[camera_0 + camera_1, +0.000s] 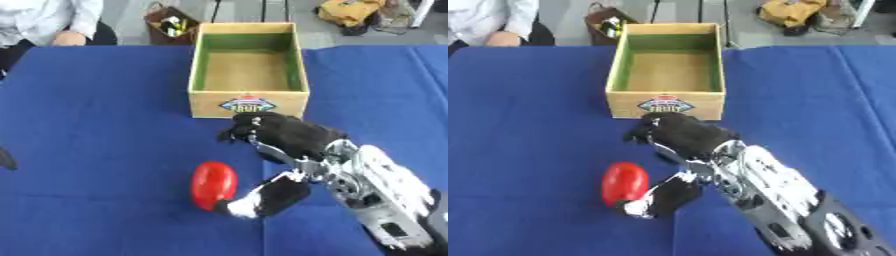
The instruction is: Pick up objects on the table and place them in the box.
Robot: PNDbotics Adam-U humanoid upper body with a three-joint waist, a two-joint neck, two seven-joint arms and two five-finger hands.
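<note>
Right robot hand (280,145) reaches in from lower right over the blue counter (96,125), fingers spread and uncurled, grasping nothing. The thumb tip lies against or just beside the near end of the red object (213,184); contact cannot be confirmed from this angle. The other fingers point toward the box (249,102), well above the object.

Red object: oval, smooth, glossy, lying on its side on the counter, near the box's front wall but apart from it. Box interior looks bare.

Judgement: probably a light, rigid plastic fruit; the shiny skin may slip and the rounded shape may roll. Best hold is across the widest middle, thumb opposite fingers.

Left robot hand barely seen, only a dark tip at the left edge.
</note>
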